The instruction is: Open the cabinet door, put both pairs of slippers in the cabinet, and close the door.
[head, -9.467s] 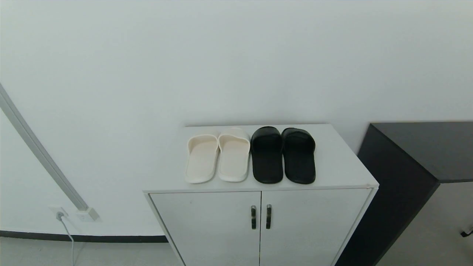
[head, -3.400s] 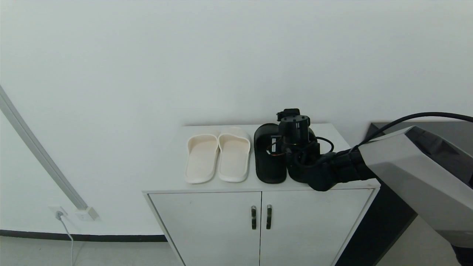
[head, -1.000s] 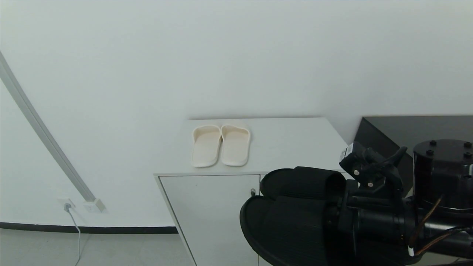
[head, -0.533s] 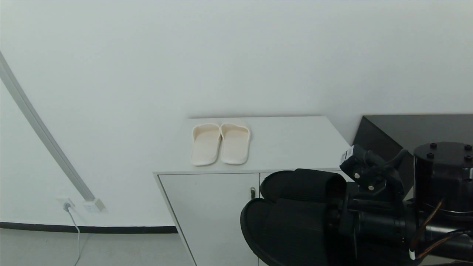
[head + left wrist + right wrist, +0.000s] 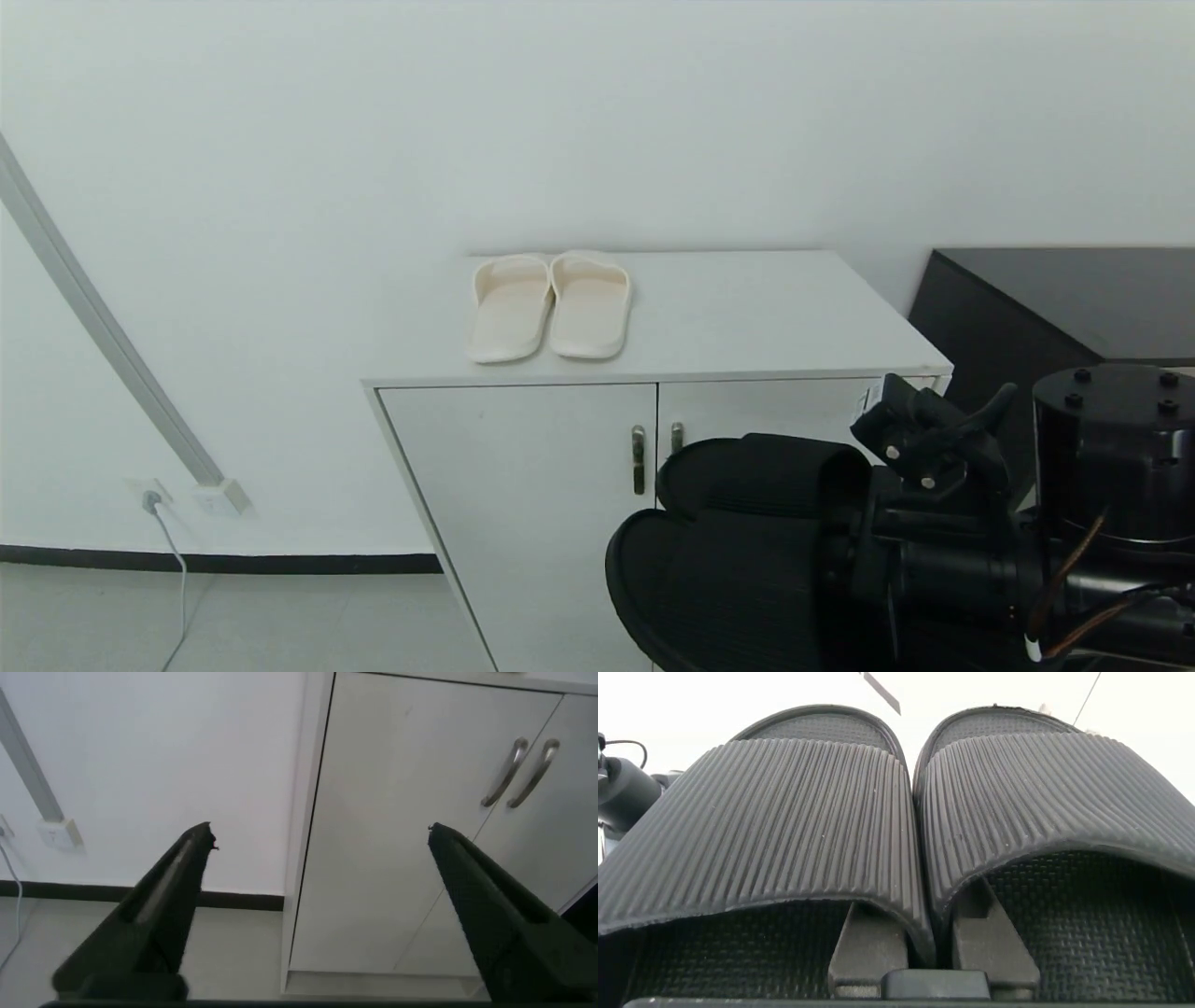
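Head view: the right claw (image 5: pixel 873 560) carries a pair of black ribbed rubber slippers (image 5: pixel 747 523) low in front of a white two-door cabinet (image 5: pixel 747 308), near its right door. Both doors are closed. In the right wrist view its fingers (image 5: pixel 868 943) run under the two straps, one finger in each slipper, pinching the inner walls together. The slippers sit side by side with their straps touching, and their footbeds are finely textured.

The left claw (image 5: pixel 320 831) is spread wide and holds nothing. It faces the left door (image 5: pixel 411 840), with the two slim metal handles (image 5: pixel 523 770) off to one side.

A pair of cream moulded slippers (image 5: pixel 551 303) lies on the cabinet's top surface, towards its left, toes to the wall.

The step in hand appears to be opening a door. Doing it well likely means centring the open claw on one handle and closing squarely across the bar. The pull should then follow the hinge's arc, with the loaded right arm kept out of the door's swing.
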Tool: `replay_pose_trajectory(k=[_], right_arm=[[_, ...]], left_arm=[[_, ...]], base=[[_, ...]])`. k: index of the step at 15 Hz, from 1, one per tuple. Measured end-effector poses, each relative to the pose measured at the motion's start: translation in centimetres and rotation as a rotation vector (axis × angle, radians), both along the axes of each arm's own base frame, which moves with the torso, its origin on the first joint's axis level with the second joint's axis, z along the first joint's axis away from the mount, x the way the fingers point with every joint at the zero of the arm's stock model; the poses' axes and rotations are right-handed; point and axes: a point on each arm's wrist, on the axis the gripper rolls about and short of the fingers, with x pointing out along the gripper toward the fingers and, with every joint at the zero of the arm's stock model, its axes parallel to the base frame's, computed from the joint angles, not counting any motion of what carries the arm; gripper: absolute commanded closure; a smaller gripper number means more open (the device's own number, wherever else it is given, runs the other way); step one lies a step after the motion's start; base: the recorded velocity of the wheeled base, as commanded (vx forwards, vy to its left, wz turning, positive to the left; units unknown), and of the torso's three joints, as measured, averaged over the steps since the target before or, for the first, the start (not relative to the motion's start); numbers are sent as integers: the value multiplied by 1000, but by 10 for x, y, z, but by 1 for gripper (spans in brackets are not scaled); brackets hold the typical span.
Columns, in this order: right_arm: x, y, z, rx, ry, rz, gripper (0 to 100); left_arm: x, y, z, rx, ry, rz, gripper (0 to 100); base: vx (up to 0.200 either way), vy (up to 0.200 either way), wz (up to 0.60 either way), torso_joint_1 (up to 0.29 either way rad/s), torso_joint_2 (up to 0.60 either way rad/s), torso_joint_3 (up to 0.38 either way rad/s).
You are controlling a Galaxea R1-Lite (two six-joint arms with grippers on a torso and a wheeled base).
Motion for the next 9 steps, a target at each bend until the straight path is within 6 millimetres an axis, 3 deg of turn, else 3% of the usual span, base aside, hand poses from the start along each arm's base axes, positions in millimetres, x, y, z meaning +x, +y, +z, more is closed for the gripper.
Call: replay_pose_trajectory(k=[9], right_arm=[[0,1,-1,7,-4,1,100]], left_arm=[[0,0,0,15,0,-3,0]], base=[[0,0,0,-169,493,320]])
